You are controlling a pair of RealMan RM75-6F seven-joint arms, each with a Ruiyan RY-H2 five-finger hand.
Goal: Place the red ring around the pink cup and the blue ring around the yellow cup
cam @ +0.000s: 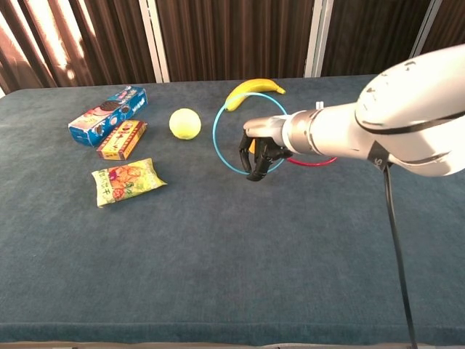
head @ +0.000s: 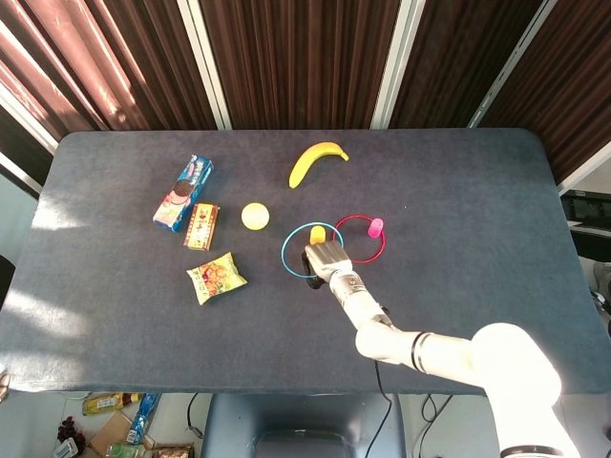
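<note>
Blue, the thin plastic ring (head: 311,250) is showing from the head view as a near-full circle, and the small yellow plastic cup (head: 318,234) is sitting inside its outline. The robot's right hand (head: 323,262) is gripping the ring's near edge with its fingers curled. Just beside it, the thin red ring (head: 359,238) is already lying around the small pink cup (head: 376,226). The left hand is not showing.

From the chest view, the blue ring is standing tilted, about halfway to upright, its opening facing the camera, with no long axis to speak of. The hand is hiding most of the cup. To do this well, I judge the hand should be levelling the ring, centring it over the cup, then lowering before letting go.
</note>
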